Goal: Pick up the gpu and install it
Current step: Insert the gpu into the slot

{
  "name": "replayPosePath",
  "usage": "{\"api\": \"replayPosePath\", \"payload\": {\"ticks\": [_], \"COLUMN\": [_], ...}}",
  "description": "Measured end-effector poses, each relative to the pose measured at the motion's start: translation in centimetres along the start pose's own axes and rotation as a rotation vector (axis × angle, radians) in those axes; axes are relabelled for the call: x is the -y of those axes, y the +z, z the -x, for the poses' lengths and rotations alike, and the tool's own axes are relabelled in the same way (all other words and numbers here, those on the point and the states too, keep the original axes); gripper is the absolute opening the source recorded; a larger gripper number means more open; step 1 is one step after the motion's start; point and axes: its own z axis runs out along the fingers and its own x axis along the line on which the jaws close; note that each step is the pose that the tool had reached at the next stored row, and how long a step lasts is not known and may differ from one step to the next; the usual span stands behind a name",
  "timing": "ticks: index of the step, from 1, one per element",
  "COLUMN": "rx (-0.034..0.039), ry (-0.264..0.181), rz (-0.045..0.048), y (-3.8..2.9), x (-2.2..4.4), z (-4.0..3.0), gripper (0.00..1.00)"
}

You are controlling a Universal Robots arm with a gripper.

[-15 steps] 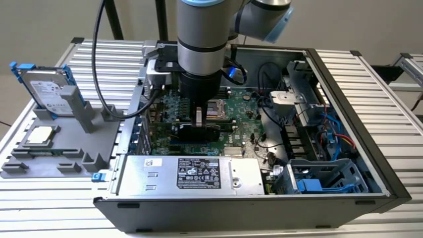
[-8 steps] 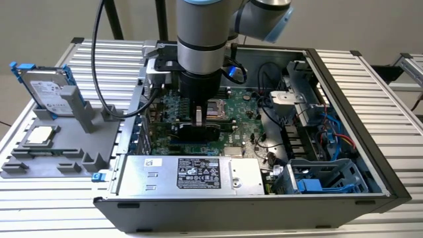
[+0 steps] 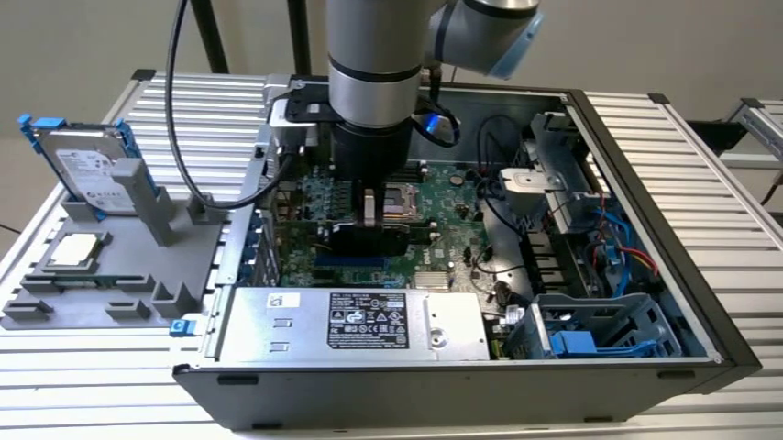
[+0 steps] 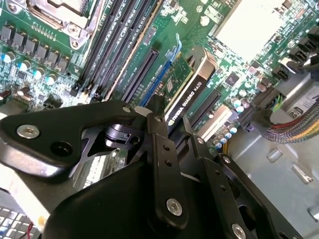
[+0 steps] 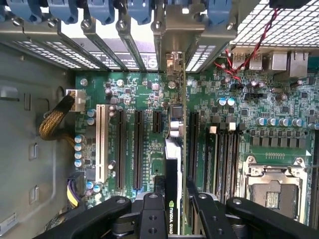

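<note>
The gpu [image 3: 367,240] stands on edge over the green motherboard [image 3: 456,220] inside the open computer case. My gripper [image 3: 370,213] reaches straight down into the case and is shut on the gpu's upper edge. In the second wrist view the gpu [image 4: 187,94] shows its black shroud, running along a blue expansion slot [image 4: 162,69], with the gripper [image 4: 173,130] clamped on it. In the first wrist view the gpu [image 5: 174,149] appears edge-on between the fingers [image 5: 152,201], its silver bracket [image 5: 174,62] against the case's rear slot openings. Whether the card is fully down in the slot is hidden.
A silver hard drive [image 3: 86,170] with blue clips and a square processor chip [image 3: 73,249] sit on a grey fixture at the exterior view's left. The power supply [image 3: 355,323] lines the case's wall nearest the exterior camera. A drive cage [image 3: 593,330] and cables [image 3: 612,247] fill the right side. The CPU socket [image 5: 271,191] lies beside the memory slots.
</note>
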Motion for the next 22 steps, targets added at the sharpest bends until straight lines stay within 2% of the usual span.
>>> {"api": "replayPosePath", "payload": {"ticks": [8, 15, 20, 22], "rx": [-0.0003, 0.0, 0.0003, 0.0004], "ry": [0.0, 0.009, 0.057, 0.058], "rz": [0.0001, 0.0002, 0.001, 0.001], "y": [-0.18, -0.2, -0.16, -0.16], "x": [0.91, 0.92, 0.92, 0.92], "z": [-0.02, -0.27, -0.34, -0.34], "gripper": [0.0, 0.0, 0.0, 0.0]}}
